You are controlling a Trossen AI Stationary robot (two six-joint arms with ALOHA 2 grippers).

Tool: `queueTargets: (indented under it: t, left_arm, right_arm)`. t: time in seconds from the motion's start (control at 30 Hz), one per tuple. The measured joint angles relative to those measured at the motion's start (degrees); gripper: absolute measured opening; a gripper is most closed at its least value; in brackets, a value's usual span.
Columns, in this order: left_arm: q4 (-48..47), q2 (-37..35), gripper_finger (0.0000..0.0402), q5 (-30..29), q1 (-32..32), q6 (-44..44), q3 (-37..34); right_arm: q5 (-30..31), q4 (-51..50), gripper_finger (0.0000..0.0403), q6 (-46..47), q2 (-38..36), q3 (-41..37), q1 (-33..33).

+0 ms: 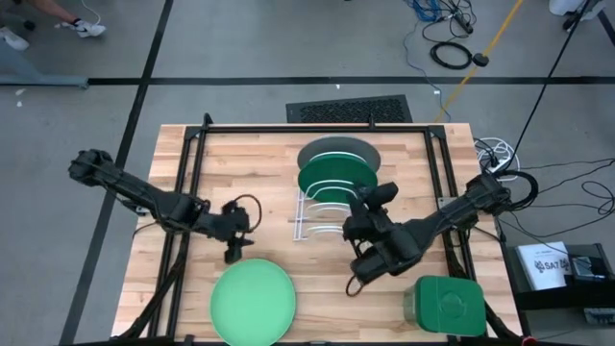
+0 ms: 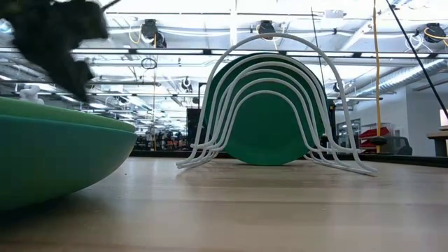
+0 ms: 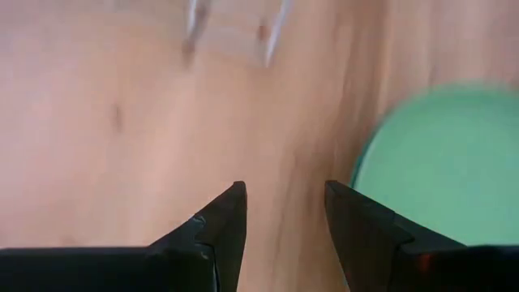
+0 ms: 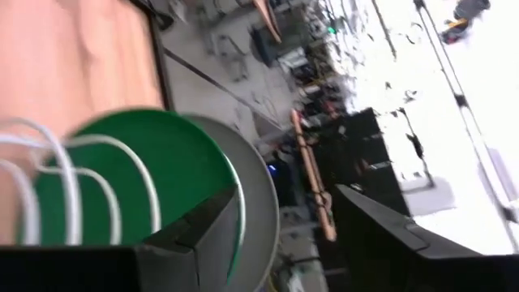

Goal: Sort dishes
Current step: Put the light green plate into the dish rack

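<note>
A light green plate (image 1: 252,303) lies flat on the table near its front edge; it also shows in the low view (image 2: 56,157) and the left wrist view (image 3: 442,162). A dark green plate (image 1: 336,180) and a grey plate (image 1: 338,149) stand on edge in the white wire rack (image 1: 322,216). I see no teal plate on its own. My left gripper (image 1: 237,250) hangs open just beyond the light green plate's far edge, above bare wood (image 3: 284,188). My right gripper (image 1: 378,197) is open and empty beside the rack's right side, facing the standing plates (image 4: 288,195).
A green square lidded container (image 1: 444,306) stands at the front right corner. A black frame (image 1: 192,173) runs along the table's left, right and far sides. There is free wood between the rack and the light green plate.
</note>
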Motion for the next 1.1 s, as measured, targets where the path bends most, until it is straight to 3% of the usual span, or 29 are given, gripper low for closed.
queueTargets:
  t: [0.1,0.27,0.6,0.87,0.97,1.1]
  left_arm:
    - [-4.5,0.8,0.0166,4.0,-2.1,-5.2,0.0]
    - [0.2,0.8,0.0166,9.3,-5.2,-7.2,0.0]
    - [1.3,8.9,0.0166,10.3,-7.4,-6.5,-0.4]
    - [2.4,17.2,0.0165,10.3,-7.4,-4.3,-0.4]
    - [3.2,18.5,0.0147,10.1,-7.3,-2.5,-0.4]
    - [3.6,18.5,0.0091,8.7,-7.2,0.3,0.3]
  right_arm:
    - [-1.7,4.8,0.0189,-5.6,0.0,3.0,1.5]
    - [-3.2,12.0,0.0187,-12.9,0.0,4.4,3.2]
    - [-9.0,16.8,0.0187,-13.7,0.0,4.4,5.0]
    - [-9.0,17.1,0.0187,-13.7,0.0,4.4,4.9]
    - [-8.9,17.1,0.0187,-13.7,0.0,4.4,4.8]
    - [-8.9,17.1,0.0187,-13.6,0.0,4.4,4.8]
